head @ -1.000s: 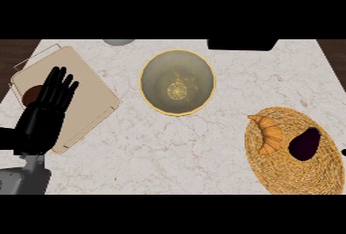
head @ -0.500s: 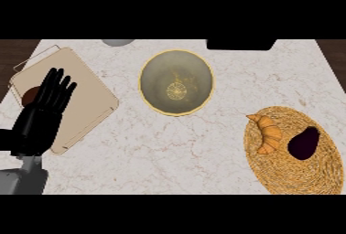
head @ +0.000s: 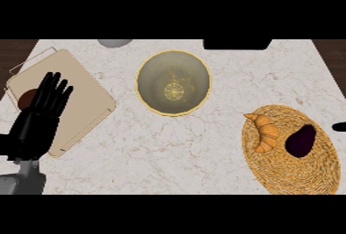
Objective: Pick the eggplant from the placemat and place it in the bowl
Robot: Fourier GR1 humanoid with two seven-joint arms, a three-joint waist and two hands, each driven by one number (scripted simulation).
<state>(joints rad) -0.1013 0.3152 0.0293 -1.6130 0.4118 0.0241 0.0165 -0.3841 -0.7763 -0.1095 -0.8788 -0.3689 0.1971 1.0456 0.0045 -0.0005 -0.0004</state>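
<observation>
Eggplant (head: 300,140): dark purple, lying on the right half of the woven placemat, just beside the croissant, not held by any hand.
Placemat (head: 297,176): round, straw-coloured, at the counter's right edge toward the near right corner.
Croissant (head: 264,131): golden, on the placemat's left half, left of the eggplant and apart from it by a narrow gap.
Bowl (head: 150,68): round with a yellow rim, greenish inside with a pale pattern at its bottom, standing near the middle of the counter's far edge, well apart from the placemat.
Cutting board (head: 84,98): beige, tilted, near the counter's far left corner; a brown round thing (head: 27,97) lies on its left part.
Left hand (head: 38,122): black, released, fingers straight and pointing up, resting over the cutting board at the counter's left edge, holding nothing.
Right hand (head: 339,126): only a small dark tip shows at the right edge; whether it is released or clenched cannot be told.
Counter (head: 175,151): pale marble.
</observation>
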